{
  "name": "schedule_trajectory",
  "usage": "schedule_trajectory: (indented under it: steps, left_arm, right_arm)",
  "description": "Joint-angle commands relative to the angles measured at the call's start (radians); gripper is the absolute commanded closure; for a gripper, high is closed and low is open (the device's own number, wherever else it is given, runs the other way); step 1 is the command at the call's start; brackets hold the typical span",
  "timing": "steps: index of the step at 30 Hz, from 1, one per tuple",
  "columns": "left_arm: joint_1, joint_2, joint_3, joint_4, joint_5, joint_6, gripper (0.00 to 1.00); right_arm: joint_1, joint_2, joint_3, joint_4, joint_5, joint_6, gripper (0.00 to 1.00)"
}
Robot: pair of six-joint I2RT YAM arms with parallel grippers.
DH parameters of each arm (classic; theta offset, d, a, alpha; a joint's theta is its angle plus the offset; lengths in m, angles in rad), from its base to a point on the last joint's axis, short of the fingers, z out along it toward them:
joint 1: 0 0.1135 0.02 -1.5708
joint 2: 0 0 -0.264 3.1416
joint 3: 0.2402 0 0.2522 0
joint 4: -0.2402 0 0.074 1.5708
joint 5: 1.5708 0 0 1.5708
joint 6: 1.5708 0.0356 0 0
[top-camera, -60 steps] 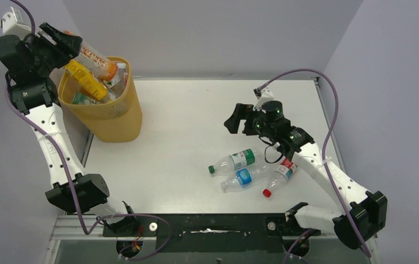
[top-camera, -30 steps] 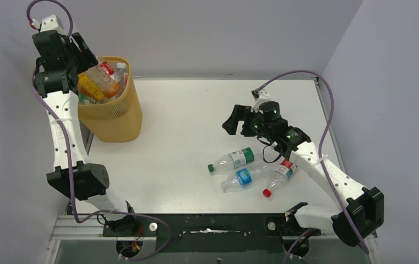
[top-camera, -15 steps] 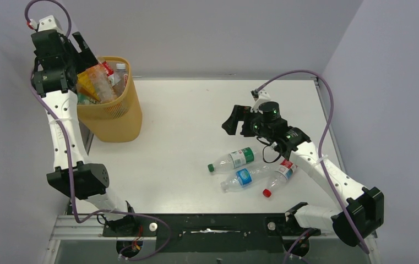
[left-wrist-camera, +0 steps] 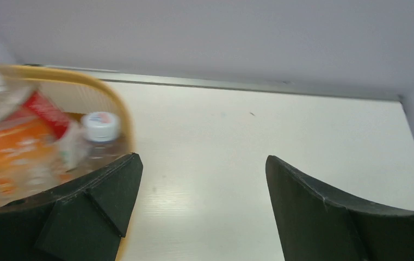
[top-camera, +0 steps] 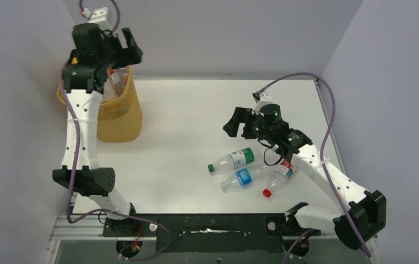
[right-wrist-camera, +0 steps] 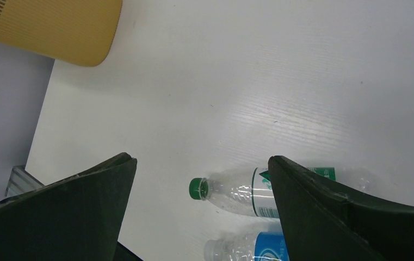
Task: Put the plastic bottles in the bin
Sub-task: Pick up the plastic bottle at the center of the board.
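Hovering above the far rim of the yellow-orange bin [top-camera: 120,118] at the counter's [top-camera: 196,110] far-left corner, the left arm [top-camera: 80,126] holds its jaws wide apart with nothing between them. Its wrist camera looks past the two dark fingers at bare counter, with the bin's curved rim [left-wrist-camera: 93,87] at the left. Inside the bin sit a white-capped bottle [left-wrist-camera: 101,126] and a blurred orange bottle [left-wrist-camera: 8,157], with a red label showing among them. Well apart from the bin, on the near-right part of the counter, three plastic bottles lie on their sides close together: a green-capped bottle [top-camera: 232,160] farthest from the bases, a blue-labelled bottle [top-camera: 244,177] just nearer, and a red-capped bottle [top-camera: 277,177] to their right, partly under the right arm [top-camera: 317,165]. The right arm's jaws also stand wide and hold nothing, poised over the counter just beyond the green-capped bottle [right-wrist-camera: 248,193], which shows between the fingers in the wrist view alongside the top of the blue-labelled bottle [right-wrist-camera: 259,247], the bin's wall [right-wrist-camera: 57,27] in the far corner.
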Motion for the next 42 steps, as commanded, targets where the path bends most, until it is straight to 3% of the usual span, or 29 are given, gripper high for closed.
schedule_trajectory:
  steps: [1,7,12,17,26,33,42]
  left_arm:
    - [-0.186,-0.026,-0.05,0.027,0.06,0.003,0.15]
    - [-0.343,-0.039,-0.194,0.069,0.106,-0.003,0.15]
    - [-0.389,-0.077,-0.343,0.118,0.165,-0.016,0.15]
    - [-0.435,-0.095,-0.437,0.14,0.219,-0.026,0.15]
    - [-0.601,-0.082,-0.556,0.154,0.21,-0.008,0.15]
    - [-0.7,-0.045,-0.643,0.205,0.317,0.028,0.13]
    - [-0.82,0.078,-0.651,0.296,0.365,0.043,0.11]
  right_arm:
    - [0.013,-0.09,-0.058,0.024,0.046,0.028,0.02]
    - [0.012,-0.174,-0.142,-0.014,0.129,0.084,0.02]
    - [-0.014,-0.245,-0.195,-0.102,0.291,0.183,0.02]
    - [-0.089,-0.331,-0.256,-0.114,0.322,0.247,0.02]
    - [-0.117,-0.345,-0.262,-0.196,0.393,0.281,0.02]
    - [-0.127,-0.388,-0.236,-0.23,0.42,0.284,0.01]
    - [-0.128,-0.409,-0.145,-0.276,0.445,0.239,0.01]
